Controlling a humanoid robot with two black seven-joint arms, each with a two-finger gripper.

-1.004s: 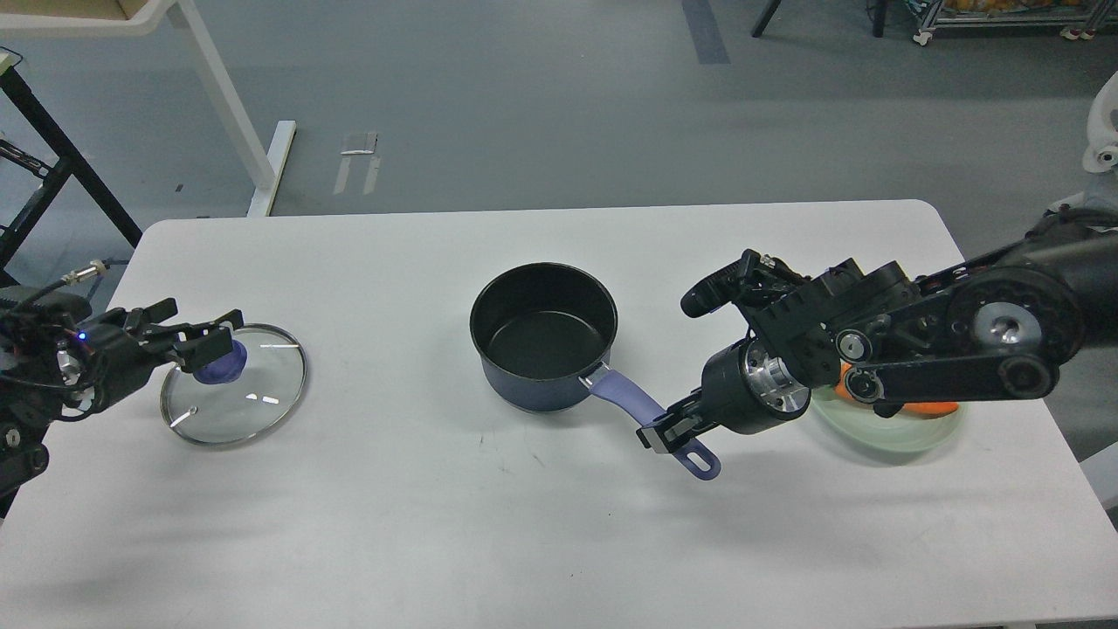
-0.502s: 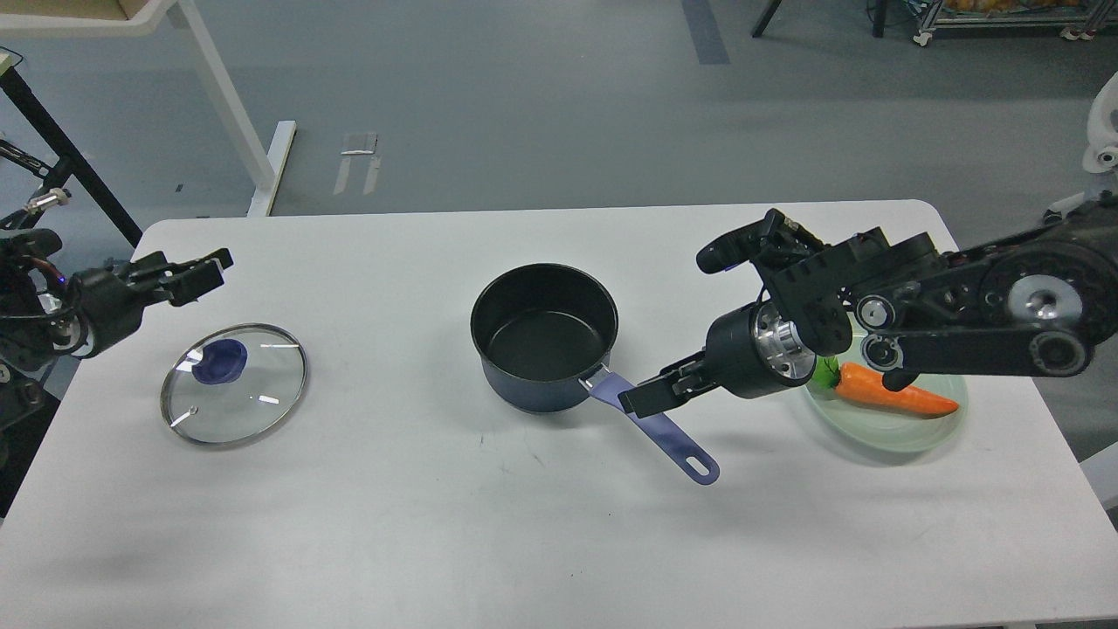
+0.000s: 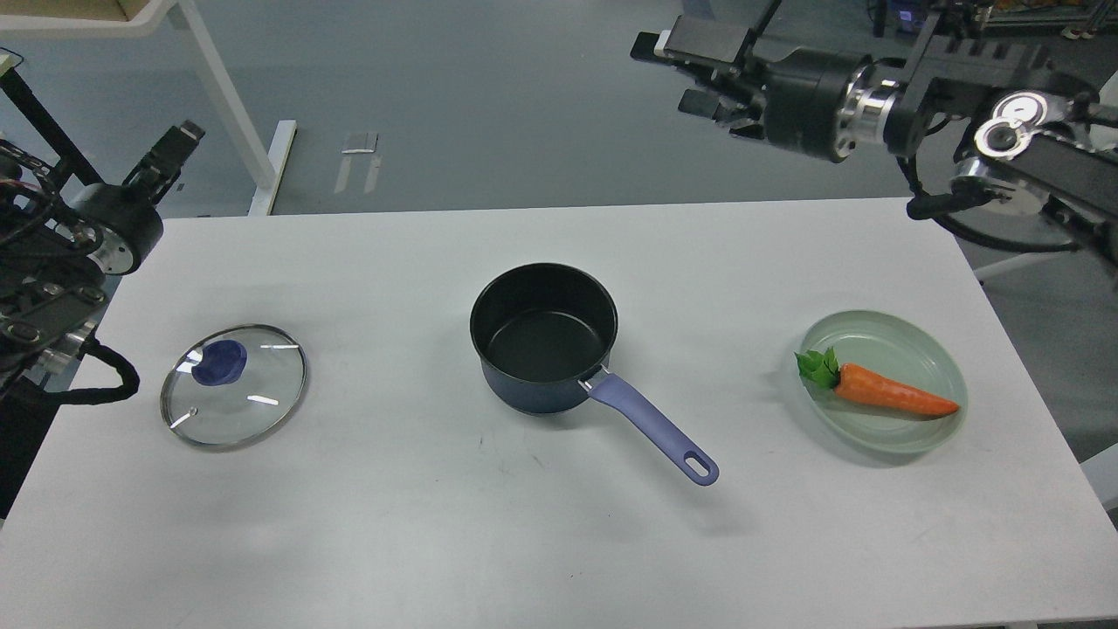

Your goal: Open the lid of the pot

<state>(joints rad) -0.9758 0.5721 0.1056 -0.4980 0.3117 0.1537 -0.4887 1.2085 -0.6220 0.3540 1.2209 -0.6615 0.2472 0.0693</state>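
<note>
The dark blue pot (image 3: 543, 336) stands uncovered at the table's middle, its purple handle (image 3: 653, 428) pointing to the front right. The glass lid (image 3: 234, 385) with a blue knob (image 3: 219, 362) lies flat on the table to the left, apart from the pot. My left gripper (image 3: 175, 146) is raised at the far left, above and behind the lid; its fingers overlap, so I cannot tell their gap. My right gripper (image 3: 671, 72) is raised high at the back right, open and empty, far from the pot.
A pale green plate (image 3: 908, 432) with an orange carrot (image 3: 891, 394) sits on the right of the white table (image 3: 559, 542). A white table leg (image 3: 229, 105) and a black frame (image 3: 44, 131) stand on the floor behind at left.
Both arms have lifted up and away from the table. The right gripper rose from beside the pot handle to the back right. The left gripper rose above the lid. Pot and lid stay still.
</note>
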